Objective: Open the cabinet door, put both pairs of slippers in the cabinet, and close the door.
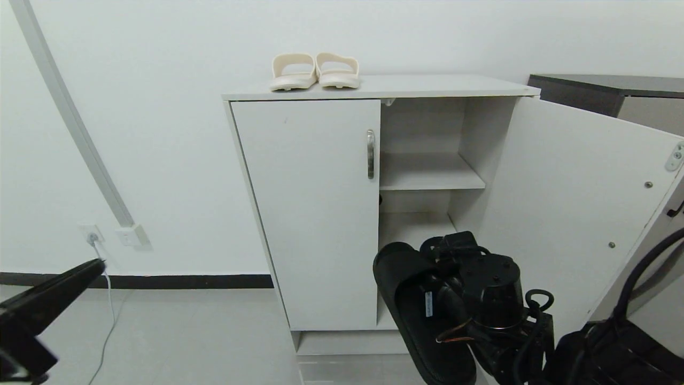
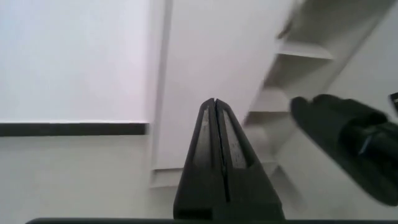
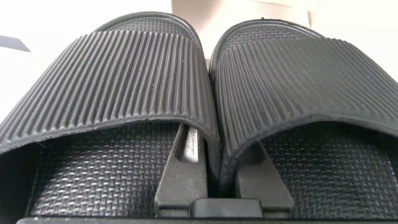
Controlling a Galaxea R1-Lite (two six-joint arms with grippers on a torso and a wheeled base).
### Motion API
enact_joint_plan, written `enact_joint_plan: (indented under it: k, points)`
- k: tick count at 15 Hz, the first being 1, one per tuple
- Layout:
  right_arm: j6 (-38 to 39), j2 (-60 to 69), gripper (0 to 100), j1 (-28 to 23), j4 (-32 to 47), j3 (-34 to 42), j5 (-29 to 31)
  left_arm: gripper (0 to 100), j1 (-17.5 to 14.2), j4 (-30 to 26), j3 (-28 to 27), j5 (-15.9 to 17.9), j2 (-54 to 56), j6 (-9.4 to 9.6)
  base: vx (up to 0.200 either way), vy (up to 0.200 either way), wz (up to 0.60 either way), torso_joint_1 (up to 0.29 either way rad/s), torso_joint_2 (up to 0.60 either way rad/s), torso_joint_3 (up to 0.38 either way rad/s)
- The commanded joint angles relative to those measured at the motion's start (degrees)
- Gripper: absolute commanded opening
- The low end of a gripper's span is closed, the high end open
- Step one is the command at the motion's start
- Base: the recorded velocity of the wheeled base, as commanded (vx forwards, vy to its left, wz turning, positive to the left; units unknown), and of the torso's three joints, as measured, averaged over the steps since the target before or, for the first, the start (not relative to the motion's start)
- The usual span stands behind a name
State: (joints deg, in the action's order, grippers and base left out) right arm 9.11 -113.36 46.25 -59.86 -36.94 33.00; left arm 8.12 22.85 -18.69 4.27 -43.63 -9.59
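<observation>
My right gripper (image 1: 435, 291) is shut on a pair of black slippers (image 1: 414, 305), holding them tilted in front of the cabinet's (image 1: 374, 88) open right half. Up close, its fingers (image 3: 186, 162) pinch the inner edges of the two black slippers (image 3: 124, 87) together. The right door (image 1: 572, 208) stands swung wide open, showing a shelf (image 1: 427, 174) and the space below. The left door (image 1: 315, 214) is closed, with a metal handle (image 1: 370, 154). A cream pair of slippers (image 1: 315, 71) sits on the cabinet top. My left gripper (image 2: 214, 109) is shut and empty, low at the left (image 1: 93, 267).
A white wall stands behind the cabinet, with a socket (image 1: 92, 235) and a cable (image 1: 109, 315) trailing to the floor at the left. A dark grey cabinet (image 1: 604, 91) stands to the right behind the open door. Grey floor tiles spread out at the left.
</observation>
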Motion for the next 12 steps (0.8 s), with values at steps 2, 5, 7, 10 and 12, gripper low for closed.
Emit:
enact_joint_plan:
  k: [2, 5, 7, 10, 12]
  points:
    - [-0.1, -3.1, 0, -0.2, 0.0, -1.2, 0.4, 0, -5.0, -15.8, 5.5, -7.9, 25.5, 5.29, 0.0, 0.0, 0.0, 0.0, 0.0, 0.0]
    - [-0.1, -3.3, 0, -0.2, 0.0, -1.1, 0.4, 0, -4.7, -19.2, 10.9, -7.9, 31.5, 9.95, 0.0, 0.0, 0.0, 0.0, 0.0, 0.0]
    - [-0.1, -3.3, 0, -0.2, 0.0, -1.0, 0.4, 0, -4.7, -19.3, 14.5, -6.2, 35.5, 11.35, 0.0, 0.0, 0.0, 0.0, 0.0, 0.0]
    - [-0.1, -3.7, 0, -0.2, 0.0, -1.0, 0.4, 0, -7.2, -20.5, 18.5, -6.5, 41.3, 11.0, 0.0, 0.0, 0.0, 0.0, 0.0, 0.0]
    - [-0.1, -4.8, 0, -0.2, -0.3, -1.0, 0.4, 0, -7.9, -20.4, 18.6, -6.5, 43.5, 12.76, 0.0, 0.0, 0.0, 0.0, 0.0, 0.0]
